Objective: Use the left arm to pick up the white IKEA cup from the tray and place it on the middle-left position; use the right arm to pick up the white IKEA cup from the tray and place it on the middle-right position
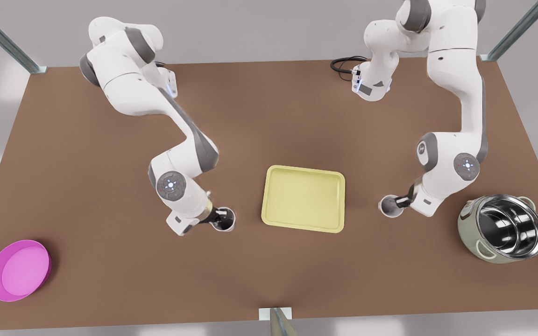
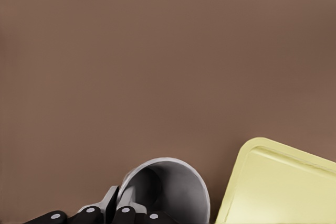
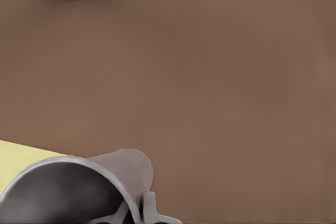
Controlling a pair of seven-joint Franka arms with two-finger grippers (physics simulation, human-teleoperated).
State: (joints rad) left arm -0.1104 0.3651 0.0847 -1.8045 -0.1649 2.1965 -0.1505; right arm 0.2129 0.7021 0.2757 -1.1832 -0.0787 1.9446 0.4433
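Observation:
The pale-yellow tray [image 1: 304, 198] lies empty at the table's middle. On the front view's left, my left gripper [image 1: 217, 217] is shut on the rim of a white cup [image 1: 226, 219], upright on or just above the brown tabletop left of the tray. The left wrist view shows one finger inside and one outside the cup [image 2: 168, 187], with the tray [image 2: 283, 182] beside it. On the front view's right, my right gripper [image 1: 400, 202] is shut on the rim of the other white cup [image 1: 390, 206], right of the tray. The right wrist view shows this cup [image 3: 79, 187] close up, beside the tray's corner [image 3: 21, 156].
A magenta bowl [image 1: 19, 270] sits at the front view's near left corner. A steel pot [image 1: 502, 228] stands close to the right arm's wrist. A black cable [image 1: 343, 63] lies at the far edge, and a metal bracket [image 1: 276, 317] marks the near edge.

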